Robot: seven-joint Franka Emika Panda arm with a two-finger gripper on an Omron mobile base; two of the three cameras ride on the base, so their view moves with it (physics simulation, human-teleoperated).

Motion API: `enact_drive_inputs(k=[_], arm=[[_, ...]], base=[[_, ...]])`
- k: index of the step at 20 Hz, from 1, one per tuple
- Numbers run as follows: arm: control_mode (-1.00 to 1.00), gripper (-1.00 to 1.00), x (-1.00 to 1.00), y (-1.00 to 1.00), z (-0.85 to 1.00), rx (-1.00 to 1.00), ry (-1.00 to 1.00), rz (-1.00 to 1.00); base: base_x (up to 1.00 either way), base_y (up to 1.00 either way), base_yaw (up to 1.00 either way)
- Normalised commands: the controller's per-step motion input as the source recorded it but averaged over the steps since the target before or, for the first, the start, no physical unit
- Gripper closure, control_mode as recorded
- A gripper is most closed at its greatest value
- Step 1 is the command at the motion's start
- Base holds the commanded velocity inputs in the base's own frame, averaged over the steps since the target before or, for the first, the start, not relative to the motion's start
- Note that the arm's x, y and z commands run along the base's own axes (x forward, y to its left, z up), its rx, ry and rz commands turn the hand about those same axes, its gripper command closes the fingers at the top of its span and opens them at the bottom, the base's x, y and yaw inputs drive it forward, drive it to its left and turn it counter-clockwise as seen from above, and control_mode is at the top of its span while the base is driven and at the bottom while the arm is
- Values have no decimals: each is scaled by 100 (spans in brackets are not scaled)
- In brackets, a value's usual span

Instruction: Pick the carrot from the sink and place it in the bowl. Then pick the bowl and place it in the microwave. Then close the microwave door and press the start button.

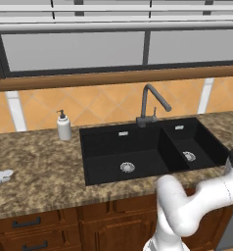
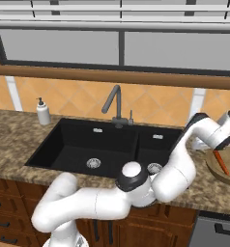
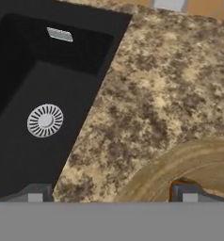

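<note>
Released and spread wide, the tool [image 3: 112, 197] hangs over the left rim of the bowl [image 3: 180, 164], its 2 tips well apart with nothing between them; 1 tip sits over the bowl, the other toward the sink's side. In the right base view the tool [image 2: 226, 144] is at the arm's far end, just above the bowl [image 2: 214, 169].

Going by size: the speckled stone surface [image 1: 35, 166] carries everything. Set into it is the sink [image 1: 138, 147], black, with 2 basins, round drains and a grey faucet [image 1: 149, 103] behind; both basins look bare. A white soap dispenser [image 1: 63, 126] stands left of the sink. The bowl rests on the surface just right of the sink, and the carrot [image 2: 221, 162] lies inside it, slanted against the inner wall.

So step 1 looks done, and the bowl is next. It is wide, wooden and stiff, probably light enough for 1 arm but far too broad to span. The sensible hold is on the rim, 1 tip inside and 1 outside the wall, on the side away from the carrot. Smooth wood may slip and the bowl will want to tip from a 1-sided pinch, so keep it level or the thin, light carrot may roll out.
</note>
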Motion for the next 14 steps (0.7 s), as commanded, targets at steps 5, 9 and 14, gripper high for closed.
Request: enact_drive_inputs(k=[5,9,14], arm=[[-100,-100,-4,94,0,-26,0,-2],[-100,-100,-38,32,17,-7,0,-6],[-100,-100,-69,1,20,-7,11,-16]], base=[[0,0,0],[0,0,0],[0,0,0]])
